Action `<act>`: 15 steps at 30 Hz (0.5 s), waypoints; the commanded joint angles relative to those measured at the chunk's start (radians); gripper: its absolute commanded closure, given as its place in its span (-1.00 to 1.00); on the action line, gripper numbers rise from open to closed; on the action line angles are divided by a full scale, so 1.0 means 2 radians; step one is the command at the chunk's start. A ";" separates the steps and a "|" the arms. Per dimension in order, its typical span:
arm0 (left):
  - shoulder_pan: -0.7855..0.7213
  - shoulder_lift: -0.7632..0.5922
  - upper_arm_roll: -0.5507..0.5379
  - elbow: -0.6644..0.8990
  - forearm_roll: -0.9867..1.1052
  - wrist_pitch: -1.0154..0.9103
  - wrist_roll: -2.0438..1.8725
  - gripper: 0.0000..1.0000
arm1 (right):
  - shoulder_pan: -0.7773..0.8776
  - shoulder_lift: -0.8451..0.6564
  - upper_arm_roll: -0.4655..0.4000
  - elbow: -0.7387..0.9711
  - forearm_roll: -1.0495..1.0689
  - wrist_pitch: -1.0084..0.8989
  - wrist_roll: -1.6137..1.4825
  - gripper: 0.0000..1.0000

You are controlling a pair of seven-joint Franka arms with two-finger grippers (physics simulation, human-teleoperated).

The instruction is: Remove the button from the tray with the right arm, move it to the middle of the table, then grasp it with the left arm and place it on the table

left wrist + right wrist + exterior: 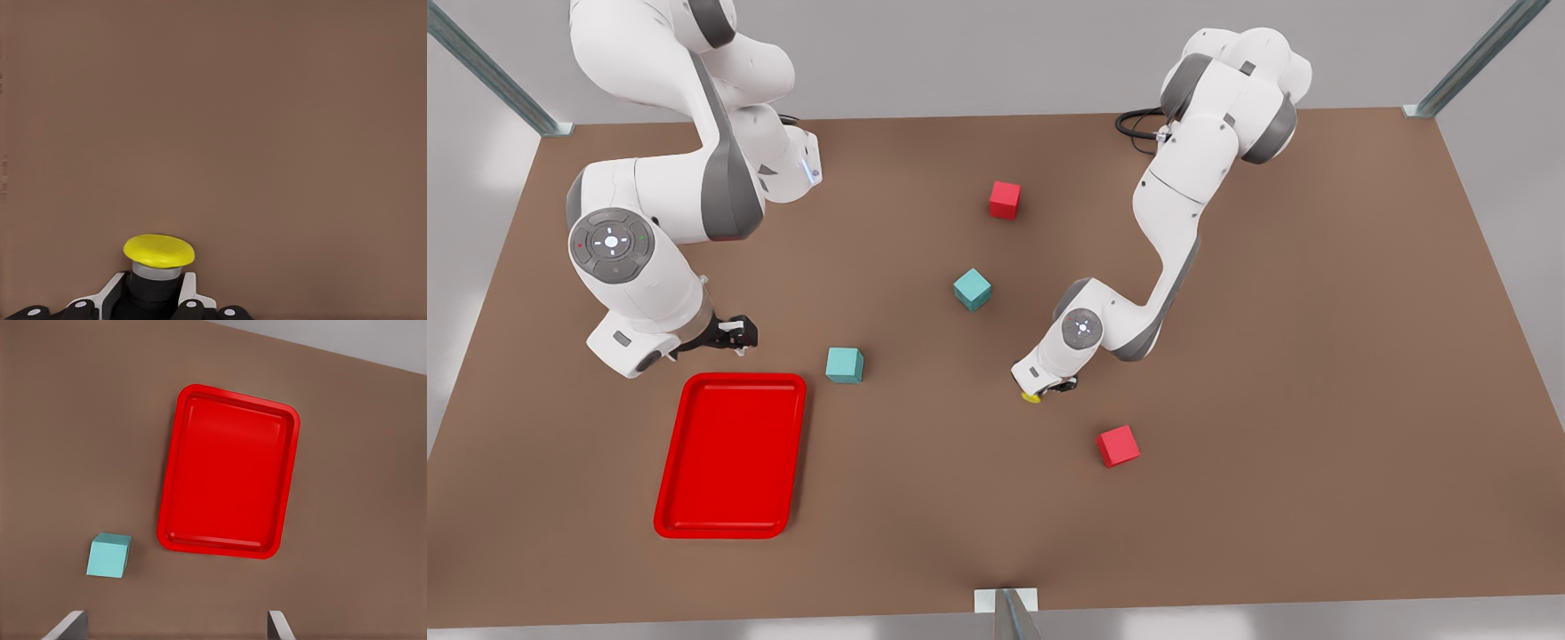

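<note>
The left claw is low over the middle of the surface, pinching the button, yellow cap poking out past the fingertips. A red cube sits nearby. Over at the front view's left, the right claw hangs spread and empty just above the tray, a teal cube just beside that tray.

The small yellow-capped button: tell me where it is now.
The yellow-capped button sits between the left gripper's fingers, right of centre in the front view, between a teal cube and a red cube.
</note>
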 commanded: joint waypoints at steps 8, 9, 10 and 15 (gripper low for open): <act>0.001 -0.013 0.005 0.002 -0.003 -0.025 0.000 -0.01 | 0.001 -0.001 0.000 0.000 0.000 0.000 -0.003 -1.00; 0.001 -0.015 0.005 0.002 -0.003 -0.026 0.000 -0.01 | 0.001 -0.001 0.000 0.000 0.000 0.000 -0.003 -1.00; 0.001 -0.029 0.011 0.002 -0.003 -0.042 -0.001 -0.01 | 0.001 -0.001 0.000 0.000 0.000 0.000 -0.003 -1.00; 0.001 -0.075 0.055 0.002 -0.017 -0.093 -0.028 -0.01 | 0.001 -0.001 0.000 0.000 0.000 0.000 -0.003 -1.00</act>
